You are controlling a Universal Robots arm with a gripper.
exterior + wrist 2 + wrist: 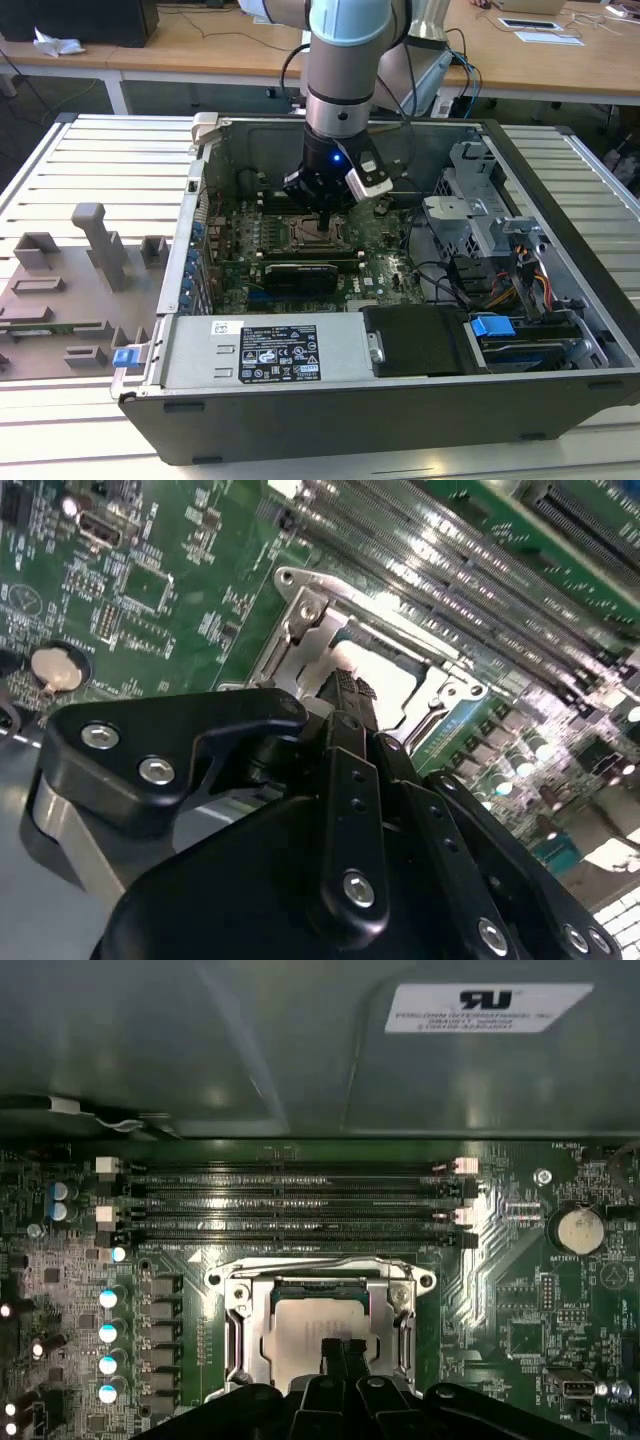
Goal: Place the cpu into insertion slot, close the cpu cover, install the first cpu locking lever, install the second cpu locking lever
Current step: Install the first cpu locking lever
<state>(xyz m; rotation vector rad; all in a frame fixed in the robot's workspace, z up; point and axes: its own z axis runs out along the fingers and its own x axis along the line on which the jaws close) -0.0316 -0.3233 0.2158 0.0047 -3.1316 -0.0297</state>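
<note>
The cpu [300, 1325] lies flat in the insertion slot [318, 236], its silvery-grey top showing through a square window. The cpu cover [240, 1332] is a silvery frame that lies around it and looks flat on the socket. In the second wrist view, the cpu [390, 680] and the cover [300, 615] sit just beyond the fingertips. My gripper [345, 1352] hangs right over the cpu's near half, its two black fingers pressed together with nothing between them. The exterior view has the gripper [322, 215] low inside the open computer case. The locking levers are partly visible.
Long memory slots [290, 1205] run just past the socket, with the case wall [250, 1050] behind them. A coin battery [577, 1228] and a row of capacitors [108, 1330] flank the socket. A power supply [265, 350] and drive cage [480, 215] crowd the case. Grey fixtures [100, 245] stand outside.
</note>
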